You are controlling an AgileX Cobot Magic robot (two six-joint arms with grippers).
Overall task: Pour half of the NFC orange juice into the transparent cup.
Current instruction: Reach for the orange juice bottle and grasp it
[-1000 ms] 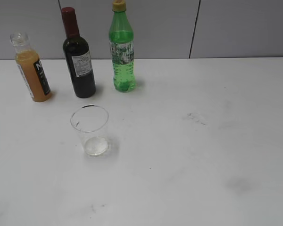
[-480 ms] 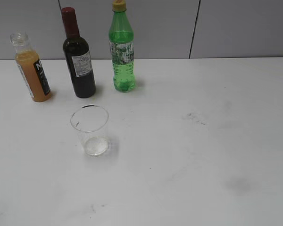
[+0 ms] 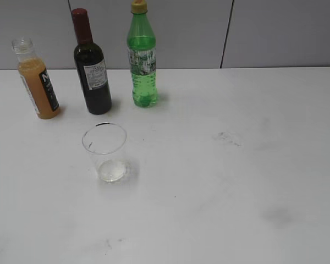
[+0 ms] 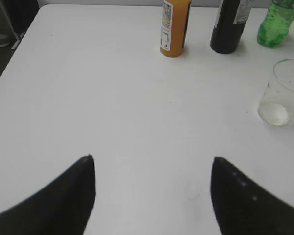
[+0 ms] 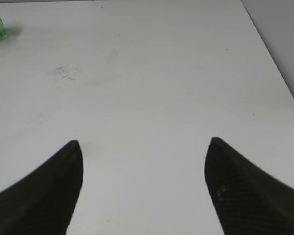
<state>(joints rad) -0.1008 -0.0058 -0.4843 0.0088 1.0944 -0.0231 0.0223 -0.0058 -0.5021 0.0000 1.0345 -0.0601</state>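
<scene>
The NFC orange juice bottle [image 3: 37, 80] stands capless at the far left of the white table, with a black label; it also shows in the left wrist view [image 4: 174, 28]. The transparent cup [image 3: 105, 152] stands empty and upright in front of the bottles, and at the right edge of the left wrist view [image 4: 282, 93]. My left gripper [image 4: 152, 159] is open and empty over bare table, well short of the juice bottle. My right gripper [image 5: 144, 142] is open and empty over the right part of the table. Neither gripper shows in the exterior view.
A dark wine bottle with a red cap [image 3: 91, 66] and a green soda bottle with a yellow cap [image 3: 142, 58] stand right of the juice along the back. The table [image 3: 236, 181] has faint smudges. Its right edge [image 5: 279, 73] shows in the right wrist view.
</scene>
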